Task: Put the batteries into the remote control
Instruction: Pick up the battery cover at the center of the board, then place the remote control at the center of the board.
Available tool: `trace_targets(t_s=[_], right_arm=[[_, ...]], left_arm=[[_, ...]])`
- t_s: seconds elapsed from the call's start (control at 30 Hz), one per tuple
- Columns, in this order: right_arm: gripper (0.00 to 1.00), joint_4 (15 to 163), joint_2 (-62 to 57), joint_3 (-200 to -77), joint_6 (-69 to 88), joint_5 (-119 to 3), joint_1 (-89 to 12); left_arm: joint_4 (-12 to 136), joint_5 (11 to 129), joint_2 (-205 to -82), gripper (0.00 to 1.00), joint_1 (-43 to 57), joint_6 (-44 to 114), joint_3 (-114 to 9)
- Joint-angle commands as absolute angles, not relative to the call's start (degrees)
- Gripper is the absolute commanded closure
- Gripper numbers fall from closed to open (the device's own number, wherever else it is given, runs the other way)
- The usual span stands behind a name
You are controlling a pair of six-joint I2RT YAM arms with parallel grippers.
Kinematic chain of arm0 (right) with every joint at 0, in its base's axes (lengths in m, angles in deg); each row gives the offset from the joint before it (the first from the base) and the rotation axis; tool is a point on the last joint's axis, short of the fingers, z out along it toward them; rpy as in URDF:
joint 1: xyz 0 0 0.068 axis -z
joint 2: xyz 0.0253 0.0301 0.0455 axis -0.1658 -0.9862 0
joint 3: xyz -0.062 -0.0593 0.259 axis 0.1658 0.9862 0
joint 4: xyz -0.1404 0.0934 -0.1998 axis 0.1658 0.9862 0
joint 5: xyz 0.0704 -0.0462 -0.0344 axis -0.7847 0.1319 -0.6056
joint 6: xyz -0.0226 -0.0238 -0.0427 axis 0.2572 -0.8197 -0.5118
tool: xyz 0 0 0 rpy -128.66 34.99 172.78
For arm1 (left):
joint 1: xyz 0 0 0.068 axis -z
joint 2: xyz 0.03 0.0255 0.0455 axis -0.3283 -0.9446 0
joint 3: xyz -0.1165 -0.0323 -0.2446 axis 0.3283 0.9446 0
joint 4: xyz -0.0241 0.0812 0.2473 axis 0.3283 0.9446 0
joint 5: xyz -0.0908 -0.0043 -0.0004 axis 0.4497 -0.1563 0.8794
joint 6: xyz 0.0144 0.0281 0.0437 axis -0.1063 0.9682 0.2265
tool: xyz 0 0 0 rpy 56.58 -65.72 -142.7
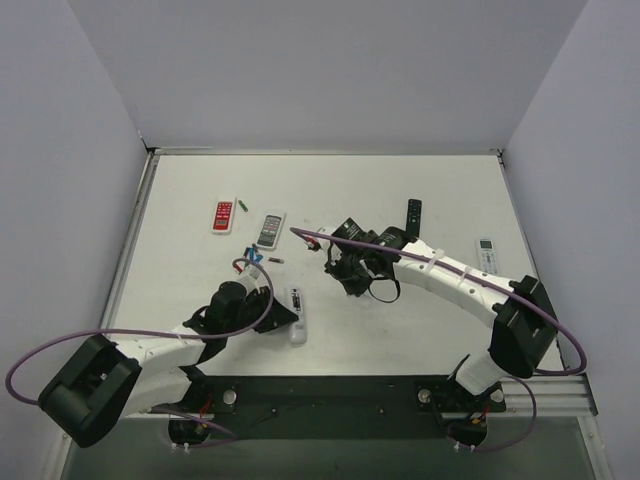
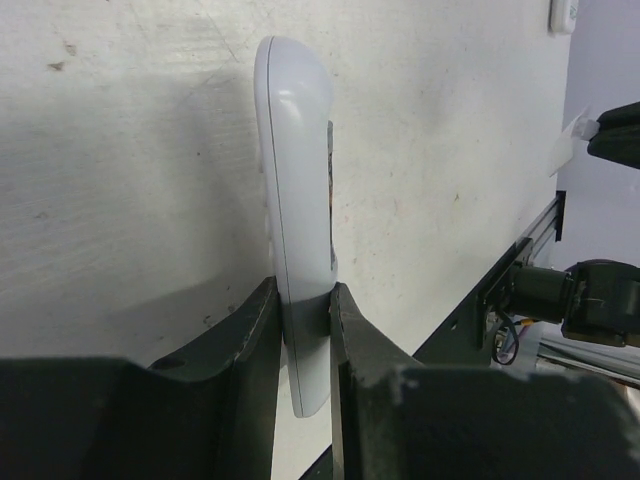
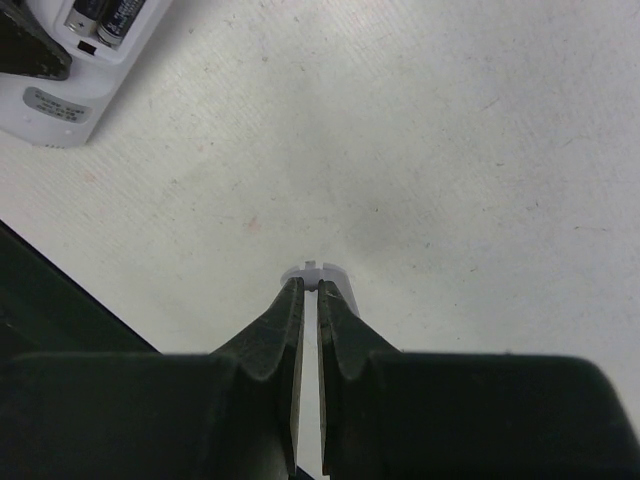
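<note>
1. Left of centre, the left gripper (image 2: 303, 290) pinches the remote control (image 2: 295, 150) by its front and back faces.
2. Two batteries (image 3: 105, 15) sit in its open recess, so loading looks done.
3. Further right, the right gripper (image 3: 308, 285) is pressed onto a thin white piece (image 3: 314, 270) — likely the cover. Next it needs carrying left and lining up over the recess.

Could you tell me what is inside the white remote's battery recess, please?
Two batteries lie side by side in the open recess of the remote control. The frame edge cuts off their far ends, and the left gripper clamping it hides part of its side.
</note>
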State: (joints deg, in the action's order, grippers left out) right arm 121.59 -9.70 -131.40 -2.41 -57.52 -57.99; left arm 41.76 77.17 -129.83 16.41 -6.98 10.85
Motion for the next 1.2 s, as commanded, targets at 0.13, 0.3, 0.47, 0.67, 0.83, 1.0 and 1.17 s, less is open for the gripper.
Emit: trace_targets(t_s=[0.13,0.3,0.47,0.67,0.83,1.0,1.17], right_arm=[[1.0,119.06,-4.98,-128.5,-0.12,-58.76,-57.88],[1.0,118.35,-3.48,-128.06,-0.03,-59.2,-57.97],[1.0,117.74,-2.52,-129.03,0.06,-60.43,-57.88],[1.0,117.03,-1.55,-130.43,0.67,-63.14,-57.8],[1.0,113.79,0.82,-130.52,1.55,-68.41,-57.01],[1.0,108.87,4.25,-130.17,4.26,-78.16,-55.16],[1.0,105.08,6.89,-131.22,5.59,-84.06,-54.72]], left_arm=[[32.29,79.17,-137.57,0.9,17.48,-12.52,8.33],[39.84,77.07,-135.65,0.64,17.48,-13.23,8.42],[49.05,73.47,-128.71,0.43,17.4,-13.32,9.21],[62.31,68.63,-116.24,0.28,17.13,-12.18,8.34],[70.0,67.66,-103.77,0.27,17.13,0.53,2.71],[59.03,76.08,-99.78,0.27,17.31,13.3,-1.16],[46.72,86.54,-103.73,0.27,17.31,20.95,-5.37]])
